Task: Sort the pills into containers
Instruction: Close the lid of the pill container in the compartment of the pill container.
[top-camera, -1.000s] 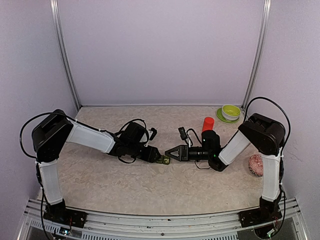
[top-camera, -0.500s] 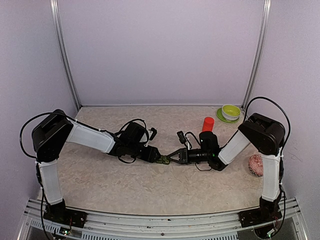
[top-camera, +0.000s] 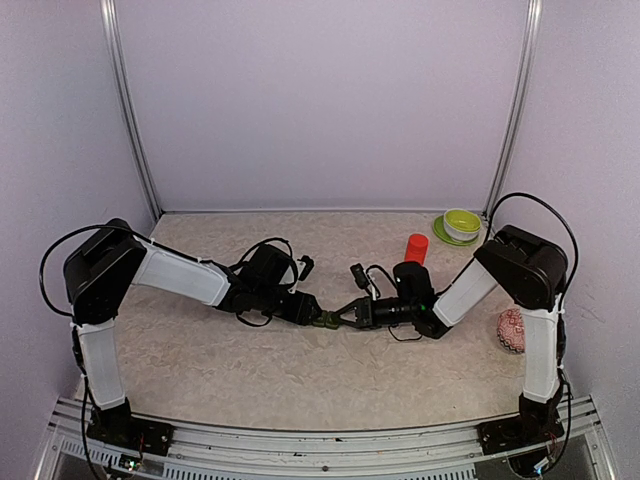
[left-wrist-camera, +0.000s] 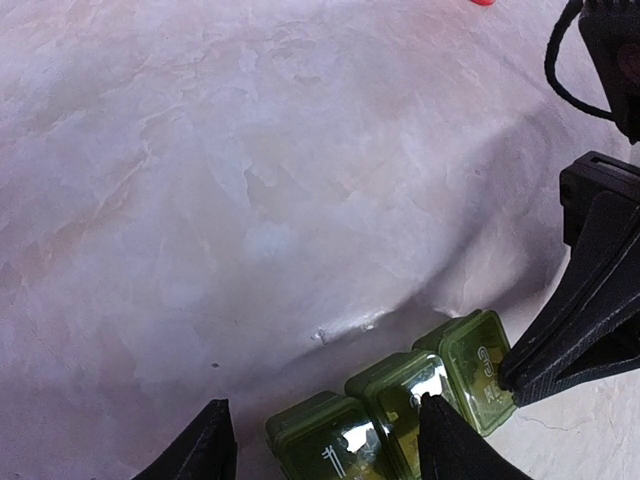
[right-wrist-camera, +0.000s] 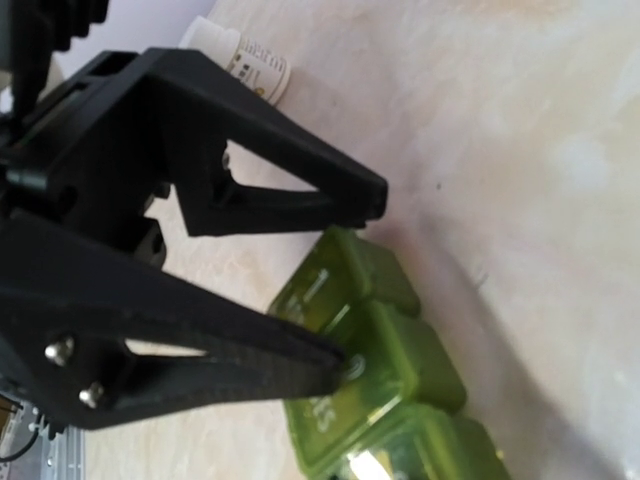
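Left wrist view: the strip of green boxes (left-wrist-camera: 395, 385) lies on the counter (left-wrist-camera: 250, 200) inside the left pincer (left-wrist-camera: 325, 435), which is spread, with a gap on one side. The right pincer (left-wrist-camera: 515, 372), pressed together, touches the end box (left-wrist-camera: 475, 360). Pushing there could skid the unclamped strip, or flick a lid up and spill the contents.

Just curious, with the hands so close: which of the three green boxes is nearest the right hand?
The end box, rightmost in the left wrist view: the right hand reaches its outer edge; the others sit beyond.
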